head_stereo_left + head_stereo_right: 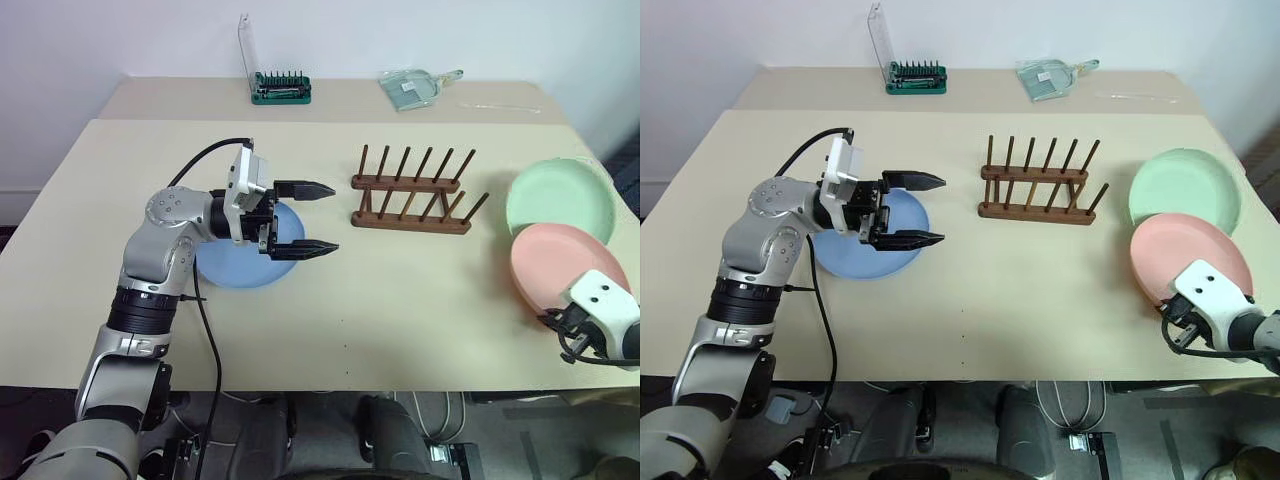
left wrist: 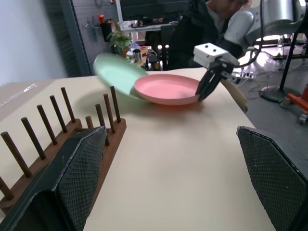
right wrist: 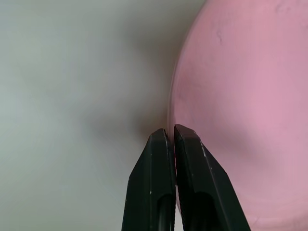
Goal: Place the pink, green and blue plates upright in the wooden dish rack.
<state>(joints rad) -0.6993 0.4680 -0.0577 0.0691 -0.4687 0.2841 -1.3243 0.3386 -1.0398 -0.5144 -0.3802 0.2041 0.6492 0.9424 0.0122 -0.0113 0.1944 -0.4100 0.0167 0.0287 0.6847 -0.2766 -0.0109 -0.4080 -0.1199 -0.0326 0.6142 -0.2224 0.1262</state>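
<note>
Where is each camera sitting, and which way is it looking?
Head, both eyes: look down over the beige table; both arms show.
Left wrist: looks level past its open left claw at the dark brown wooden dish rack.
Right wrist: looks down its right claw, shut on the round pink plate rim.
Shared: left wrist and head both see that plate and the round green plate.

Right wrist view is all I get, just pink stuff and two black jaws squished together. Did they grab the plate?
Observer: Yes, the right gripper is pinching the near rim of the pink plate.
Operator: Is the rack full?
Observer: No, the wooden dish rack holds no plates.
Operator: Where's the blue one?
Observer: The blue plate lies flat on the table under the left gripper, whose jaws are wide open.
</note>
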